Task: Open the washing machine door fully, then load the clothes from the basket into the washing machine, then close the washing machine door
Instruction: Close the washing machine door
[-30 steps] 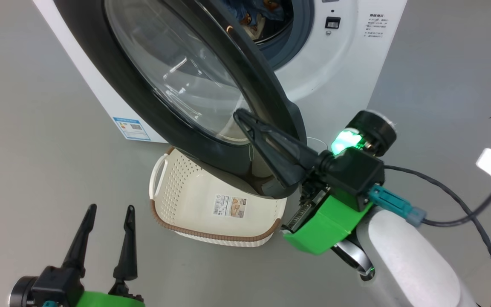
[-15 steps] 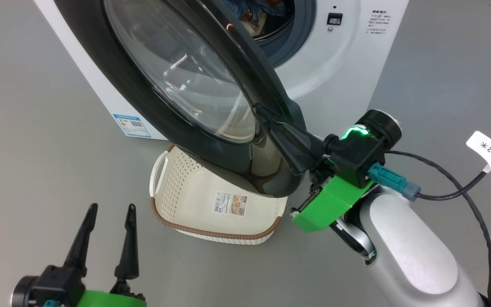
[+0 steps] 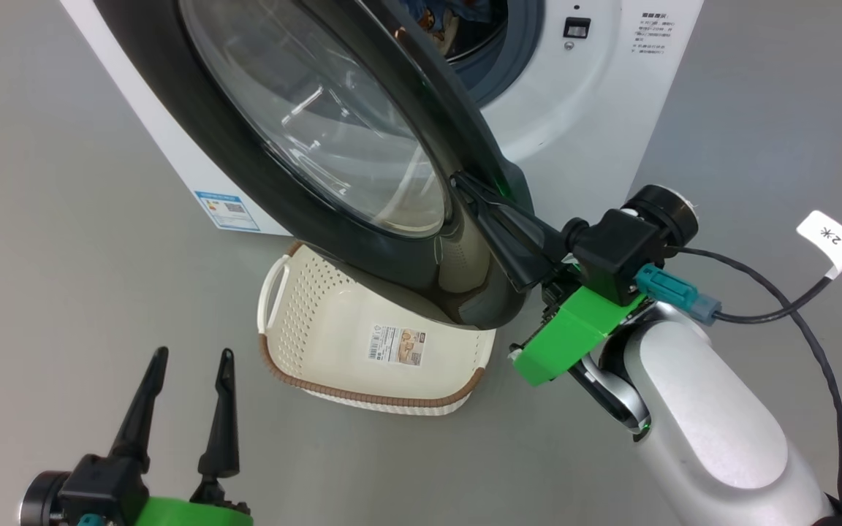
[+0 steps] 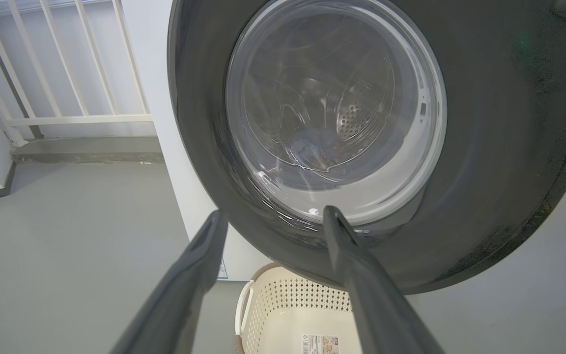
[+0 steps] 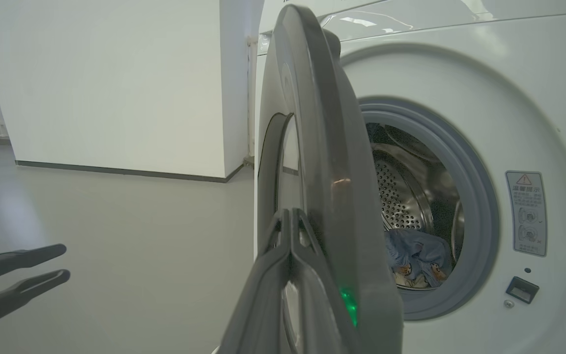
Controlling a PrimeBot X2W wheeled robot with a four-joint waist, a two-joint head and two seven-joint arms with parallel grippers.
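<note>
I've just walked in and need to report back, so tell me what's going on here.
The robot's right hand, fingers shut, rests against the black outer rim of the washing machine door, which stands partly open. The clothes lie inside the drum and the basket below the door looks empty, so only shutting the door seems left. The left hand hangs open and free, touching nothing.

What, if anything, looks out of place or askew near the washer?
Nothing damaged or spilled. The clothes lie inside the drum and the basket stands empty on the floor. One oddity: the basket sits under the lower rim of the washing machine door; whether they touch, I cannot tell.
</note>
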